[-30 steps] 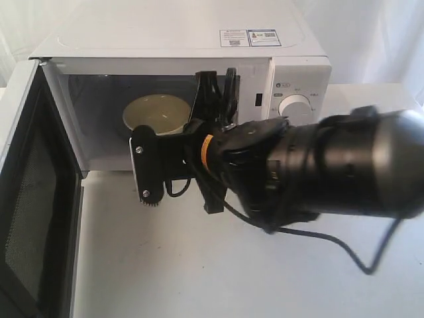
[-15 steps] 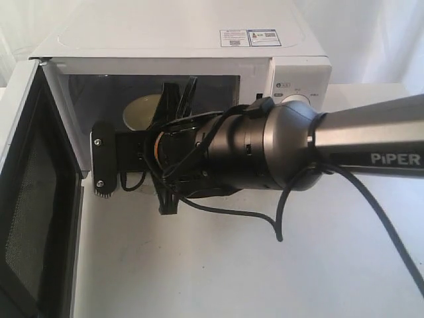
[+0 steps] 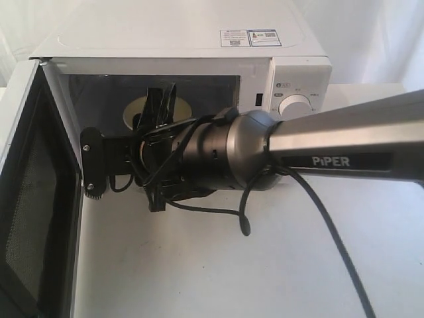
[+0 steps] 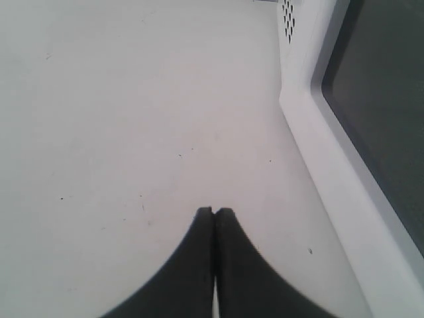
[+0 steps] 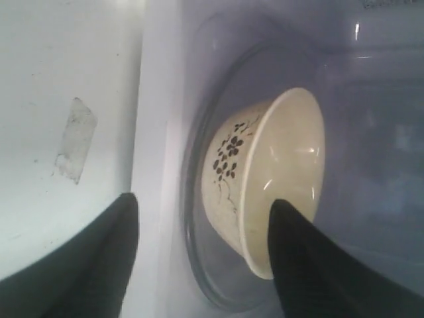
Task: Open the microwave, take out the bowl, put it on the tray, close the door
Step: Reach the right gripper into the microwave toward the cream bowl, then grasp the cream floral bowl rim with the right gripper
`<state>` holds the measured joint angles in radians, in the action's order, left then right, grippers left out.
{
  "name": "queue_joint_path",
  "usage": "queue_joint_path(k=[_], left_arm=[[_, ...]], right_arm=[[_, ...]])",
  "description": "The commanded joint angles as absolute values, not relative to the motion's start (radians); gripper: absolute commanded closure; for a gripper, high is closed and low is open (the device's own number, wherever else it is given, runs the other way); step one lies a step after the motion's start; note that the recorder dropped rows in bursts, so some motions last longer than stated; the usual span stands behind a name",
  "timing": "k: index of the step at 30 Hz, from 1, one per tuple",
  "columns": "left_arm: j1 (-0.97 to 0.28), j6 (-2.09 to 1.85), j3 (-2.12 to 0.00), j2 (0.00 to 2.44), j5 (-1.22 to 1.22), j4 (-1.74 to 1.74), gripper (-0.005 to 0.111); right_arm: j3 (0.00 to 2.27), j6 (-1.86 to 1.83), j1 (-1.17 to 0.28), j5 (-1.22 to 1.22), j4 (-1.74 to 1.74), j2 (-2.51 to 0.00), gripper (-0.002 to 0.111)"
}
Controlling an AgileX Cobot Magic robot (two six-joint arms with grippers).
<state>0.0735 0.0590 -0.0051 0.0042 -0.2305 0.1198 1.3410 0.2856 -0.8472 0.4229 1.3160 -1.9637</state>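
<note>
The white microwave (image 3: 298, 73) stands with its door (image 3: 26, 199) swung wide open to the left. The cream bowl (image 3: 136, 110) sits inside on the glass turntable (image 5: 199, 265); dark flower marks show on its side (image 5: 228, 159). My right gripper (image 3: 159, 99) reaches into the cavity and is open (image 5: 205, 201). One finger (image 5: 305, 258) lies over the bowl's rim, the other (image 5: 99, 252) stays outside by the cavity's front sill. My left gripper (image 4: 214, 211) is shut and empty over the white table, beside the door's white frame (image 4: 331, 165). No tray is in view.
The right arm's dark body and its cables (image 3: 245, 218) hang across the front of the cavity. The open door stands along the left edge of the table (image 3: 232, 278). A scrap of clear tape (image 5: 73, 139) lies on the table by the microwave's sill.
The right arm has swung left and pushed forward into the cavity, bringing its open fingers up to the bowl. The bowl and the door have not moved.
</note>
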Motion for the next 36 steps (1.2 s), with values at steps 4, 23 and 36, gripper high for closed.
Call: queue_joint_path(k=[4,23,36], left_arm=[[0.068,0.062,0.0,0.0,-0.232,0.127,0.107],[0.068,0.062,0.0,0.0,-0.232,0.127,0.107],[0.068,0.062,0.0,0.0,-0.232,0.127,0.107]], right_arm=[[1.406,0.373,-0.846,0.448,1.368,-2.02,0.053],[1.448,0.428,-0.774,0.425,1.416,-2.087,0.053],[1.465,0.521,-0.742,0.32,1.459,-2.087,0.053]])
